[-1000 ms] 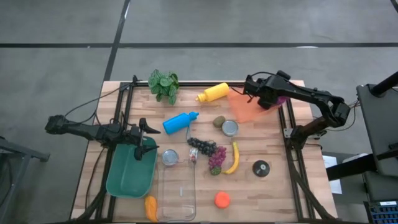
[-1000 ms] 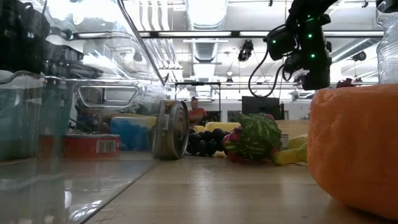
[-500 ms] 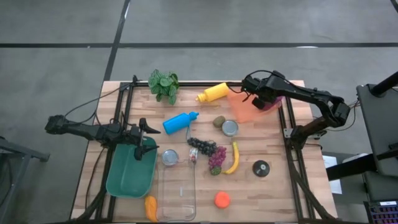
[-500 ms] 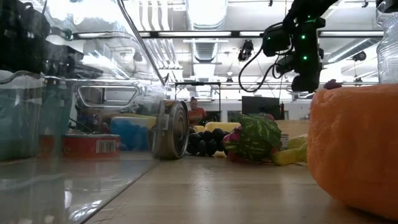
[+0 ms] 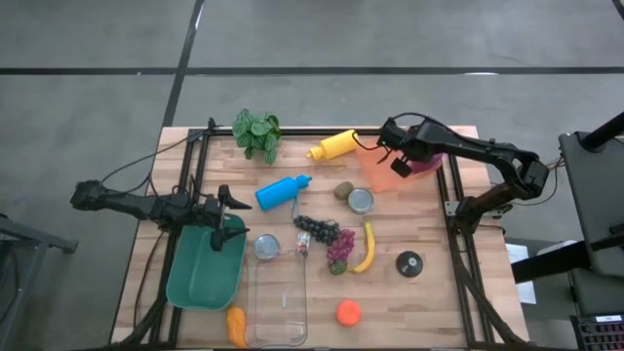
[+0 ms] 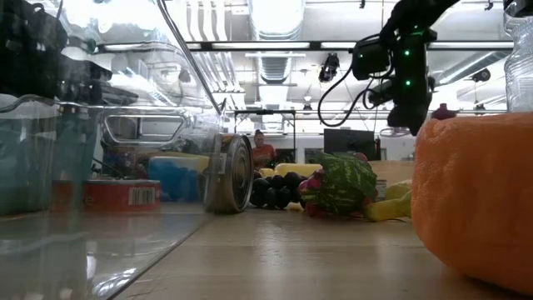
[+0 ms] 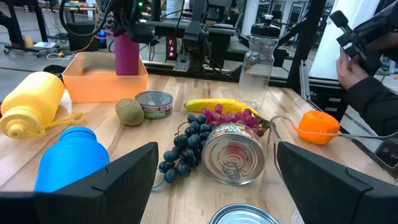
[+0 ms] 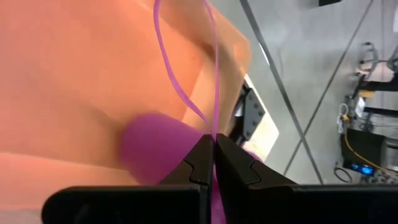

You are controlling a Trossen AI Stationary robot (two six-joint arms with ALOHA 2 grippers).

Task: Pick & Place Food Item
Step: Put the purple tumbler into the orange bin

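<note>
A purple bottle (image 7: 126, 53) is being kept upright inside the orange bin (image 5: 382, 172), dangling by its thin purple loop (image 8: 186, 93), on which the right gripper (image 8: 214, 163) is pinched shut. It is judged light, swinging freely. Far from the bin, the left gripper (image 5: 226, 208) is being held open.

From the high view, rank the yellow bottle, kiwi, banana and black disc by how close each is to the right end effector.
Right end effector, shut on a purple loop over the orange bin:
1. Kiwi, toward table centre; the yellow bottle, at the far edge, is too close to call against it.
2. Banana, nearer the front.
3. Black disc, front right.
</note>
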